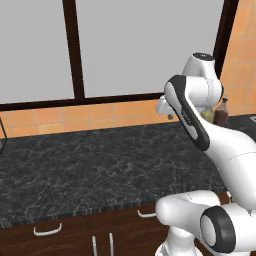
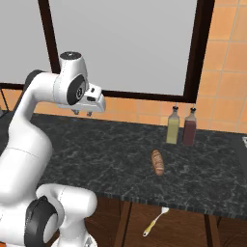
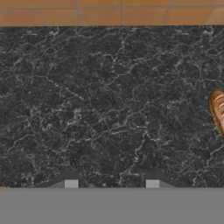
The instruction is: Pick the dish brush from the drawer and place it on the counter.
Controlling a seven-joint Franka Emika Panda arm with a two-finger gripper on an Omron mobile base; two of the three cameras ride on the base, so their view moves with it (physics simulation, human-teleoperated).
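Two small finger tips of the gripper (image 3: pixel 111 183) poke up at the bottom of the hand view, standing well apart with nothing but bare counter (image 3: pixel 100 109) between them, so the jaws are wide and empty. In the right base view the gripper (image 2: pixel 83 113) hangs above the black veined slab, near the orange tiled wall (image 2: pixel 226 72). Off to one side of the jaws lies a brown loaf (image 3: pixel 218 111), cut off by the edge of the hand view; the right base view shows it whole (image 2: pixel 157 161). Beyond it two glass bottles (image 2: pixel 181 126) stand by the wall, half hidden behind the arm in the left base view. The dish brush (image 2: pixel 155 221) lies well below the jaws in the open drawer (image 2: pixel 183 229) under the counter's front edge, small and hard to make out
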